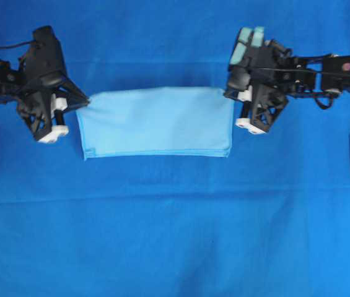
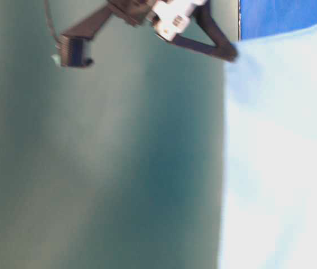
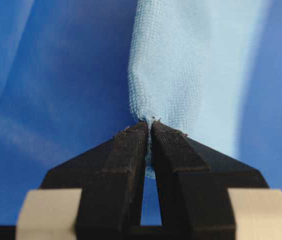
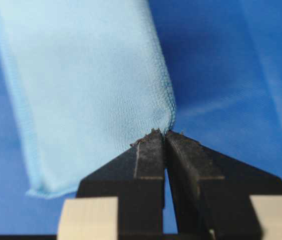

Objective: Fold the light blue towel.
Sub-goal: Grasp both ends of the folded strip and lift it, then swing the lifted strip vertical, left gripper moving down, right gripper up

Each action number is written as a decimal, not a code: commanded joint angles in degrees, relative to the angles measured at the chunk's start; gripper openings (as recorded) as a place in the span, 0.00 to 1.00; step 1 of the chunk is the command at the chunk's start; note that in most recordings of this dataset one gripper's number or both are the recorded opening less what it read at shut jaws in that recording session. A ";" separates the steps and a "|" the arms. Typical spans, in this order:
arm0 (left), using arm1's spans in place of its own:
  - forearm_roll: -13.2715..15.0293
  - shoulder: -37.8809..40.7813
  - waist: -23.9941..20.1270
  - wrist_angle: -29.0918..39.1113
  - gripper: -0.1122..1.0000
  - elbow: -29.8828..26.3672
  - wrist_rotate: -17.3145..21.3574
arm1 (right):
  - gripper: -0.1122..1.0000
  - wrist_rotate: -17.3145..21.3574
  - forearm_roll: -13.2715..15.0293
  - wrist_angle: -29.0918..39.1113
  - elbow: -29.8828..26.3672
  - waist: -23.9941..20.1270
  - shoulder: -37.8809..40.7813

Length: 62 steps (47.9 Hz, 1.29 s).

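Folded into a wide rectangle, the pale sky-blue microfibre towel with a thin stitched hem (image 1: 156,122) is held up by its far corners over the royal-blue cloth covering the table (image 1: 175,235), toward the table's far edge and about midway between its left and right edges. Its doubled hems line up along the near side, and the fold runs along the far side.

No brand, label or readable writing shows on the towel, the cloth or the arms.

The black left hand (image 1: 83,101) is clenched on the towel's far left corner; the left wrist view shows its fingertips (image 3: 131,145) pressed together with a bunched tip of woven fabric (image 3: 180,65) pinched between them. The black right hand (image 1: 229,93) likewise grips the far right corner, its fingertips (image 4: 148,150) meeting on the hemmed edge (image 4: 81,75).

The table-level view is blurred and appears turned on its side: only a pale mass of towel (image 2: 281,151), a dark finger touching its corner, and a murky green area can be made out. Both arms run off the overhead view's sides.
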<state>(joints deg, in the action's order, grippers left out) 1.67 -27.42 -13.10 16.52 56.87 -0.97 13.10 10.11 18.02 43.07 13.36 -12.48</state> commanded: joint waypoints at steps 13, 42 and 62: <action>-0.09 -6.24 2.72 4.04 0.12 -5.45 0.35 | 0.12 0.44 0.18 6.68 0.97 -1.93 -12.66; -0.09 -0.97 7.91 -5.71 0.12 -6.15 -0.09 | 0.12 0.79 3.25 5.01 1.23 5.45 -11.34; -0.09 19.07 14.41 -17.05 0.12 -19.25 1.05 | 0.12 0.09 8.17 -0.18 -7.65 13.10 0.18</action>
<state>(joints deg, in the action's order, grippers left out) 1.58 -10.20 0.35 0.62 41.04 0.00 13.27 17.40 18.72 38.50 26.10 -13.27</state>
